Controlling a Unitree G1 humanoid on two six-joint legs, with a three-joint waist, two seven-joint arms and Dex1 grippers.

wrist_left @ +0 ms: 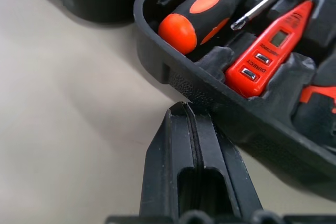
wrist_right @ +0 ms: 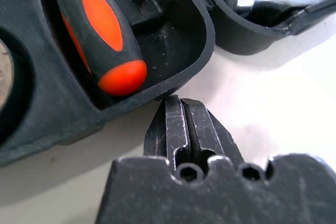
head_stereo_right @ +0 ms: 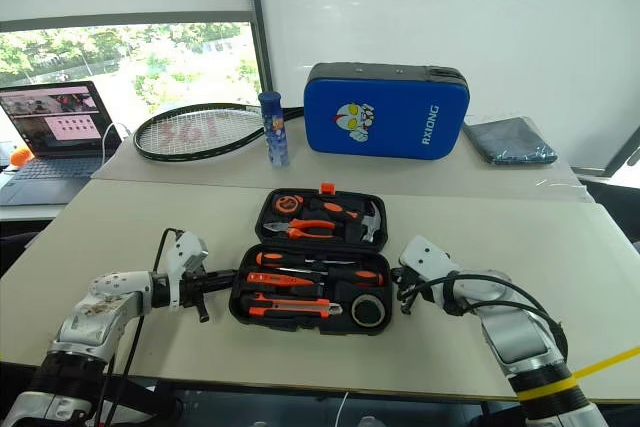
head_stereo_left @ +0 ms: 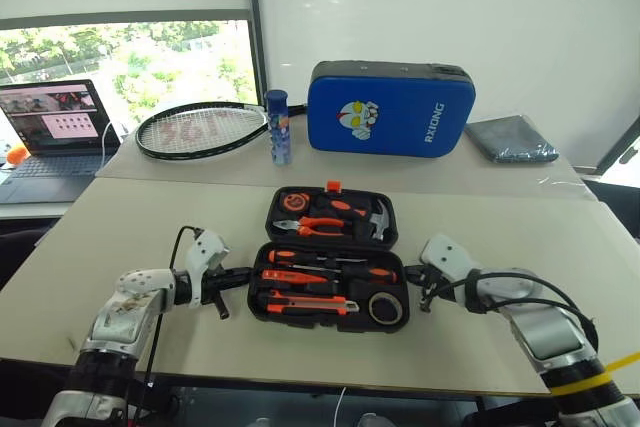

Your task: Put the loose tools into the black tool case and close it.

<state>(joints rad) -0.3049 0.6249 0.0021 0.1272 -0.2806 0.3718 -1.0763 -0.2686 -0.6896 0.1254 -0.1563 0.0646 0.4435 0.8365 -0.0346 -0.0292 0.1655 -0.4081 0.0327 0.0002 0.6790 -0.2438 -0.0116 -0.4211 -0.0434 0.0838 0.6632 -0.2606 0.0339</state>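
Past the closed fingertips, the ribbed black hard-plastic tool case (wrist_left: 247,124) runs off frame, and contact with its rim is unreadable.

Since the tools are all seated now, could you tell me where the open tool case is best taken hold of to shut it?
Take the near half of the black tool case by its front rim, coming from both short ends. The case lies open flat, hinge across the middle and orange latch at the far edge. The left gripper and right gripper, fingers shut, are already at those ends.
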